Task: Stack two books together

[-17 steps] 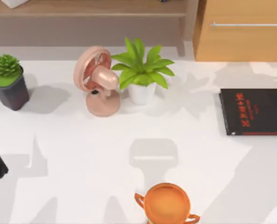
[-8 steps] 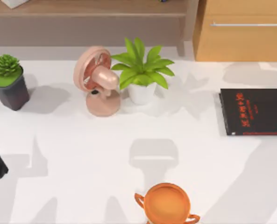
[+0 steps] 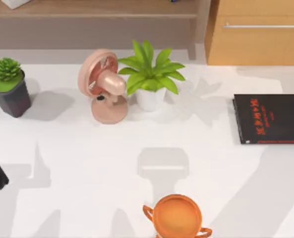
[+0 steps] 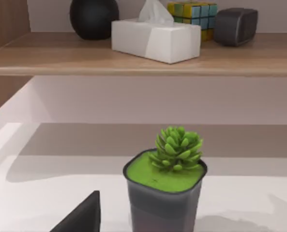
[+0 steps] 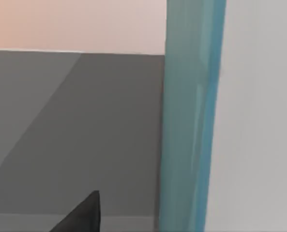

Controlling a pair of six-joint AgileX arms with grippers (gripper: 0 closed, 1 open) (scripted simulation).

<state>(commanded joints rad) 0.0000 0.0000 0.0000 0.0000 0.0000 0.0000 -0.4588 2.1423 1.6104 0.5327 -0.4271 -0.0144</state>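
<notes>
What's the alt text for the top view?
A black book with red lettering lies flat at the white table's right edge. Along the back stand a succulent in a dark pot, a pink desk fan and a leafy plant in a white pot; an orange two-handled cup sits front centre.

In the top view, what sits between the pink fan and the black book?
The leafy plant in a white pot stands beside the pink fan; from it to the black book, bare white table.
</notes>
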